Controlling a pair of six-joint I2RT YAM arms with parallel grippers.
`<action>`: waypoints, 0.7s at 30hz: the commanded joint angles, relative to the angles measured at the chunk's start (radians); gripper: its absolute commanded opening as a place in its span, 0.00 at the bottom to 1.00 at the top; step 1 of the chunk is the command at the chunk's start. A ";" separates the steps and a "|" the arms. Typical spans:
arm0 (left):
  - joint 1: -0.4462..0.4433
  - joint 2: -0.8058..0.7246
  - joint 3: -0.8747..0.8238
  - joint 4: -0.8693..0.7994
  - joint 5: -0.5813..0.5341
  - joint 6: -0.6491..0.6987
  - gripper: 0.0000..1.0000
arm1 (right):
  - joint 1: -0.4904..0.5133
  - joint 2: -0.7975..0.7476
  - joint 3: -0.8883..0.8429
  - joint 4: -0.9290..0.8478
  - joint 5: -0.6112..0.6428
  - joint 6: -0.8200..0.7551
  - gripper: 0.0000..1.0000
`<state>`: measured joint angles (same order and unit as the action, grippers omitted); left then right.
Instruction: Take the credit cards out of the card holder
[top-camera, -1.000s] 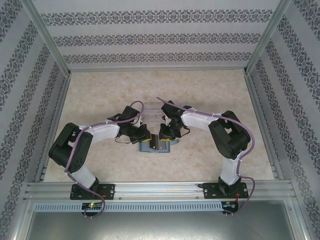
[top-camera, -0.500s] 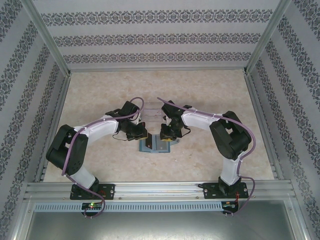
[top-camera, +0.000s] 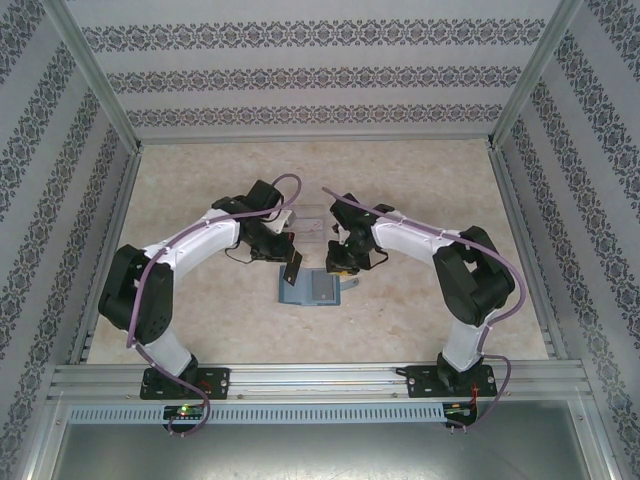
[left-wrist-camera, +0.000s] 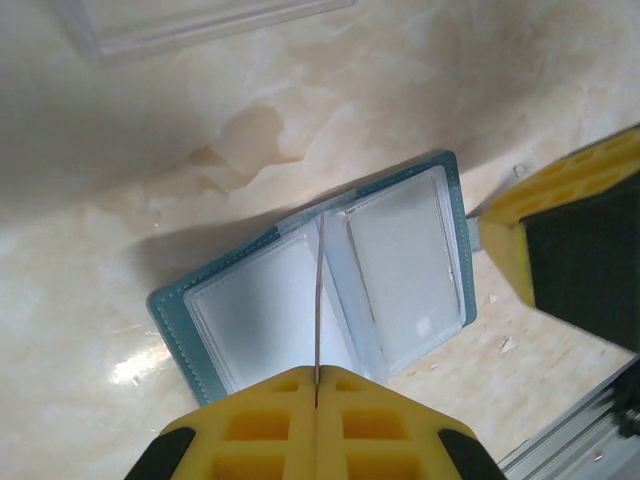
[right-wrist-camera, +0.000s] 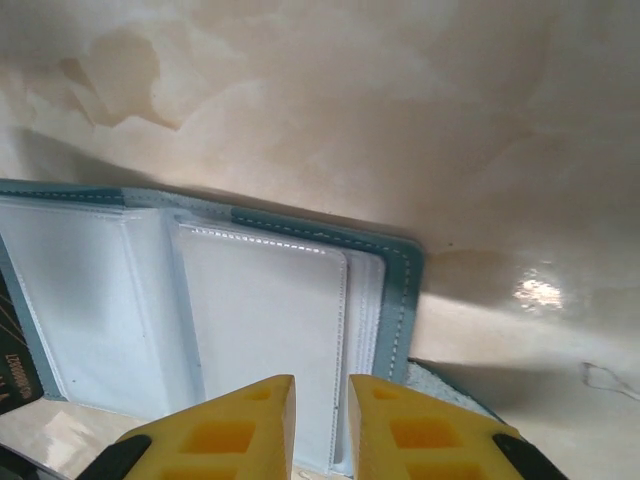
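Left wrist: left fingers (left-wrist-camera: 300, 405) are clenching a credit card (left-wrist-camera: 320, 300) over the open card holder (left-wrist-camera: 400, 250); right fingers (right-wrist-camera: 278, 408), narrowly parted, grip unclear.

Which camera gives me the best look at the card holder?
The left wrist view: the card holder lies open and almost whole, with both clear pocket pages and the teal border plain to see. The top external view shows the card holder from above, but small. The right wrist view is close, but its frame cuts off part of the card holder.
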<state>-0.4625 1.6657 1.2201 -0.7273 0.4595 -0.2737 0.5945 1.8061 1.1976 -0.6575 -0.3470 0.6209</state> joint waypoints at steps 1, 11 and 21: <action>0.011 0.021 0.050 -0.132 -0.030 0.253 0.00 | -0.024 -0.038 0.002 -0.032 0.026 -0.029 0.22; 0.009 0.122 0.231 -0.305 -0.071 0.726 0.00 | -0.063 -0.074 -0.010 -0.047 0.033 -0.050 0.22; 0.002 0.201 0.416 -0.376 -0.192 1.041 0.00 | -0.084 -0.098 0.009 -0.058 0.031 -0.061 0.22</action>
<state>-0.4625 1.8492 1.5730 -1.0374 0.3279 0.6209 0.5243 1.7477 1.1973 -0.6830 -0.3290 0.5781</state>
